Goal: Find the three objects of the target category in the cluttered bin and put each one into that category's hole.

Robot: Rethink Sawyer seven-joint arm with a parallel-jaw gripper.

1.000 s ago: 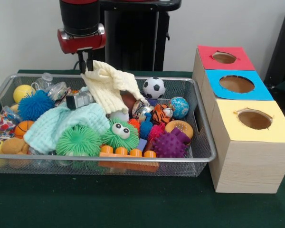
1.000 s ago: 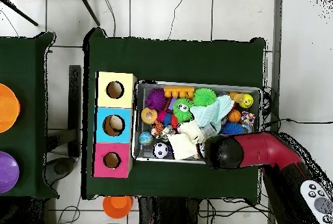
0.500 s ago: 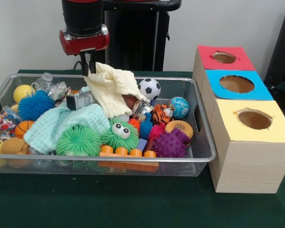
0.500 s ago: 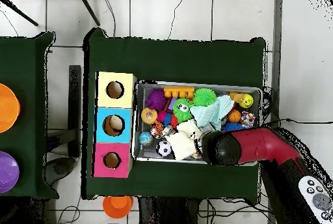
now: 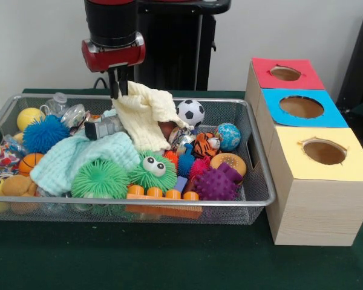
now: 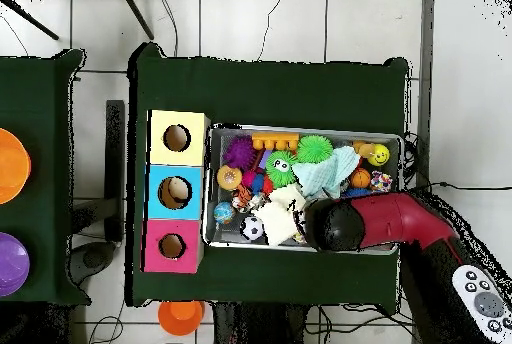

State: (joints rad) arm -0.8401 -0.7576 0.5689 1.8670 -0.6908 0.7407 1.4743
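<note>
Gripper (image 5: pixel 118 89) fingers are pinched tight on the top corner of the cream knitted cloth (image 5: pixel 146 113), which hangs from them and drapes down over the toys at the back of the wire bin (image 5: pixel 261 181). From where I stand, the sensible thing is to carry that cloth clear toward the bin's empty-looking rim side, not just higher, and let it fall away from the animals, since it could easily drag a light toy along or settle back over what it has uncovered. Just under the cloth's lower hem a brown shape peeks out, though I cannot tell what it is. The tiger figure (image 5: pixel 204 145) lies close beside the hem, between the soccer ball (image 5: pixel 191 112) and the purple spiky ball (image 5: pixel 218 183); its long axis seems to run across the bin, pale face toward the boxes. The red-topped hole (image 5: pixel 285 73) sits well beyond the bin's box-side end.
</note>
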